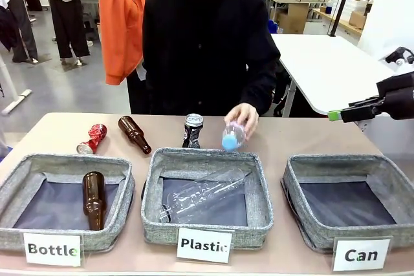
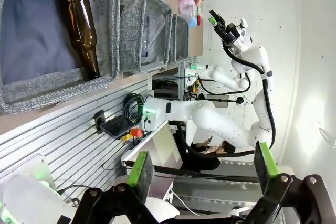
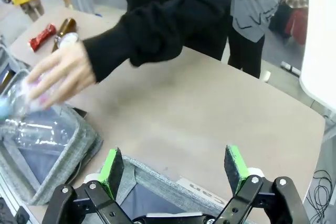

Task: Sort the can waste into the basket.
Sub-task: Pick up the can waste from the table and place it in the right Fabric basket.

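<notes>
1. Front cam had both cans on the tabletop (image 1: 304, 140), far side behind the baskets. The black-and-blue can (image 1: 193, 130) stood upright just behind the Plastic basket (image 1: 207, 155). The crushed red can (image 1: 94, 139) lay further left, near a brown bottle (image 1: 134, 134). The Can basket (image 1: 294, 182) sat at the right end, well apart from both.
2. Right wrist cam: right gripper (image 3: 174, 163) was spread wide, nothing betw the pads, hovering over the Can basket's rim.
3. Left wrist cam: left gripper (image 2: 203, 165) was also wide open, holding nothing, off the table edge near the Bottle basket (image 2: 107, 19).
4. The person's hand (image 1: 244, 116) was wrapped round a clear plastic bottle (image 1: 233, 137) w/ a blue cap, above the Plastic basket's far rim.
5. Surface was a tan top. There was a white table (image 1: 323, 63) behind, with ppl standing further back on a grey floor.
6. Hard to read: the bottle in the hand was blurred, and the Can basket's right side was cut off in the front cam. The right gripper was side-on there, so its jaws were unreadable from that angle.
</notes>
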Robot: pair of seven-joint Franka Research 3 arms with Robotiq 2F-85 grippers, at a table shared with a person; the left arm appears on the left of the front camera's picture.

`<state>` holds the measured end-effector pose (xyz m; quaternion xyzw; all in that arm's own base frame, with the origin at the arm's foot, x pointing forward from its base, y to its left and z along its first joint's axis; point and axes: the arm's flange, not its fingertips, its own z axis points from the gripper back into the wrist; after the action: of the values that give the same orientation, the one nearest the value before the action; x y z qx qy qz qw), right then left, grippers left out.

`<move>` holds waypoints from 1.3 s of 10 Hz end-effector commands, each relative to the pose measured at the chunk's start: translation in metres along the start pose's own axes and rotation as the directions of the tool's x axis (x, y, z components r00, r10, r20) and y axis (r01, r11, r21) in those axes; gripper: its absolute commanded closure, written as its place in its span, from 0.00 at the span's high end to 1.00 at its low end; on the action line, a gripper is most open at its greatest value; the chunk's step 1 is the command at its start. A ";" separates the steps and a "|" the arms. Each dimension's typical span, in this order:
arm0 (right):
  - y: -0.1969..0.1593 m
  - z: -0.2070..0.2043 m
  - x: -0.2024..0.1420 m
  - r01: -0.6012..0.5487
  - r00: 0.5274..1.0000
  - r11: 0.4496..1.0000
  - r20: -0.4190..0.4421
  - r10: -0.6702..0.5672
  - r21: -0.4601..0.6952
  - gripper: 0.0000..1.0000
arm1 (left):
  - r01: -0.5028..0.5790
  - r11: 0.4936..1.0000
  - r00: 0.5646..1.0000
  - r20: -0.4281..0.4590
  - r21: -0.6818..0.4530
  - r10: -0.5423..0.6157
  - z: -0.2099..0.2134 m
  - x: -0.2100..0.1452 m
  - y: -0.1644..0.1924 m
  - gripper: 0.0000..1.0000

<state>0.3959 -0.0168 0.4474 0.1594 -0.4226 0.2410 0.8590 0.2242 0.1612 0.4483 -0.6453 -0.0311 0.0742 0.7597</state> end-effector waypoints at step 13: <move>-0.012 0.044 -0.036 -0.006 0.977 0.980 0.212 -0.037 0.200 1.00 | 0.000 1.000 1.000 0.003 -0.016 0.000 0.000 0.000 -0.004 1.00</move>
<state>0.3776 -0.0635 0.4587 0.2705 -0.4596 0.2626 0.8041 0.2241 0.1613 0.4486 -0.6452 -0.0316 0.0741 0.7597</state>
